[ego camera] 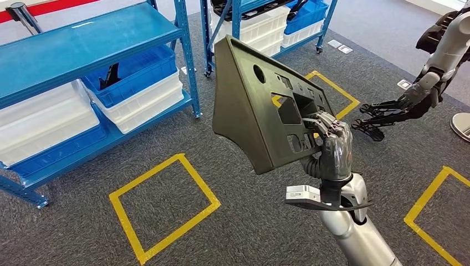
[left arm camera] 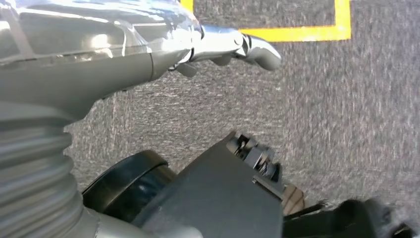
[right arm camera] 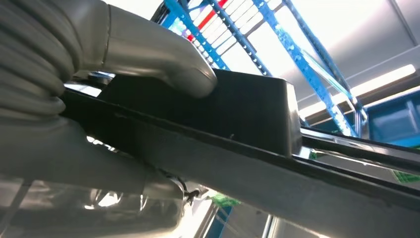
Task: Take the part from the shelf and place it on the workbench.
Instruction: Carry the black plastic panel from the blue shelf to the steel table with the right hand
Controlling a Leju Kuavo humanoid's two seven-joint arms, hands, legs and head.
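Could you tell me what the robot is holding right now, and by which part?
The right hand grips the dark panel part at its lower edge, fingers hooked into a cutout. The left hand holds nothing.

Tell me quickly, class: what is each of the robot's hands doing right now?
Right hand: holding the dark panel part, fingers hooked through its cutouts.
Left hand: hanging over the carpet, open and holding nothing.
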